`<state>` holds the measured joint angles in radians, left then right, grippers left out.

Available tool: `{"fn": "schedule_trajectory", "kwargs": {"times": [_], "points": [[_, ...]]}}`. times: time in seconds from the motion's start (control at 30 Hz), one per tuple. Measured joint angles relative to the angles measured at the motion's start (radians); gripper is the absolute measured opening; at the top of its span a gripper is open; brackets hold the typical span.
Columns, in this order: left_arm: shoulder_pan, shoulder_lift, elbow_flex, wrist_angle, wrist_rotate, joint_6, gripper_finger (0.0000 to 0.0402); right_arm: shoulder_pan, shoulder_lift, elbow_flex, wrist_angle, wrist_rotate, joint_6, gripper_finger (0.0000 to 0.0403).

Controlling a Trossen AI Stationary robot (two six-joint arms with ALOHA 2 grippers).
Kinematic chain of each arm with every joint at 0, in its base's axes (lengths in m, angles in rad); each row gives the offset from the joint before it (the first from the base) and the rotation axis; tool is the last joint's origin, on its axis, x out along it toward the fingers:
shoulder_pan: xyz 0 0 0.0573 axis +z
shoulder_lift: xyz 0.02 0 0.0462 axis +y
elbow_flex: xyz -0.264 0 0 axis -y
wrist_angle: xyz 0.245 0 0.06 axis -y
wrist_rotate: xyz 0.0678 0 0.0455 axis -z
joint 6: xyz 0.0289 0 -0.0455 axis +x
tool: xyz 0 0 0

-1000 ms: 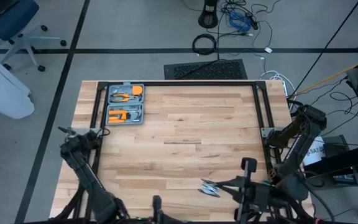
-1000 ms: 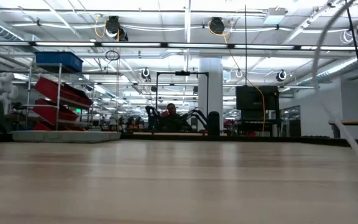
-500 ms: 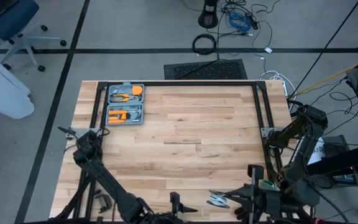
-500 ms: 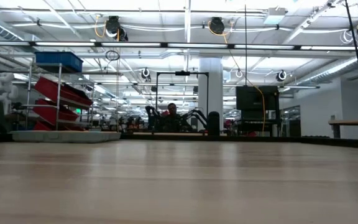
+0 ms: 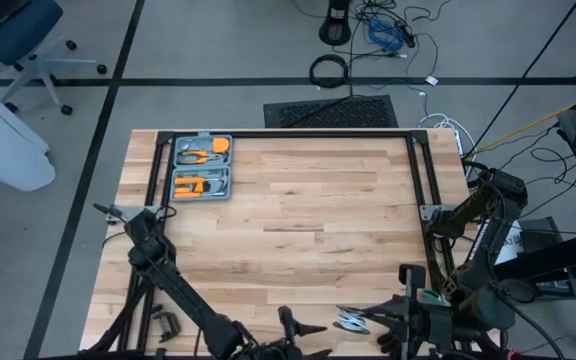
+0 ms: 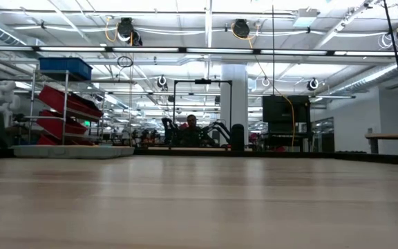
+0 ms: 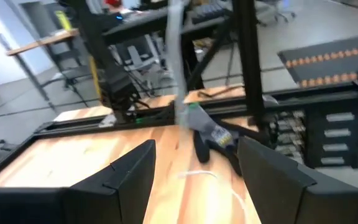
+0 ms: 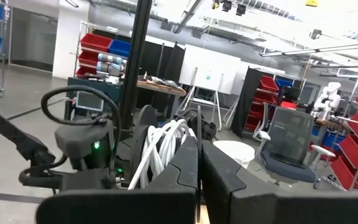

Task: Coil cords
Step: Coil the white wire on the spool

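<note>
Cord: thin white cord, bunched in loops at the wooden counter's near edge, far from the grey tool case.
Right tool: clenched, pinching the white loops.
Left tool: released, jaws spread, just beside the bundle.
Handling: probably light, limp, springy; take hold across the gathered loops, not a loose end.
</note>
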<state>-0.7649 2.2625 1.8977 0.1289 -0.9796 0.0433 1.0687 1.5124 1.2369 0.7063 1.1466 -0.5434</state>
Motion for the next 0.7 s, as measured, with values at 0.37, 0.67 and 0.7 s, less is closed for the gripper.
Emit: {"fn": "schedule_trajectory", "kwargs": {"times": [0.37,0.67,0.7], "points": [[0.007,0.007,0.000,0.084,-0.025,0.044,0.0235,0.000,0.000,0.000,0.000,0.000,0.000,0.0000],[0.029,0.007,0.000,0.101,0.037,0.048,0.0202,0.000,0.000,0.000,0.000,-0.048,0.004,0.0000],[0.031,0.007,0.000,0.099,0.046,0.048,0.0195,0.000,0.000,0.000,0.000,-0.048,0.004,0.0000]]}}
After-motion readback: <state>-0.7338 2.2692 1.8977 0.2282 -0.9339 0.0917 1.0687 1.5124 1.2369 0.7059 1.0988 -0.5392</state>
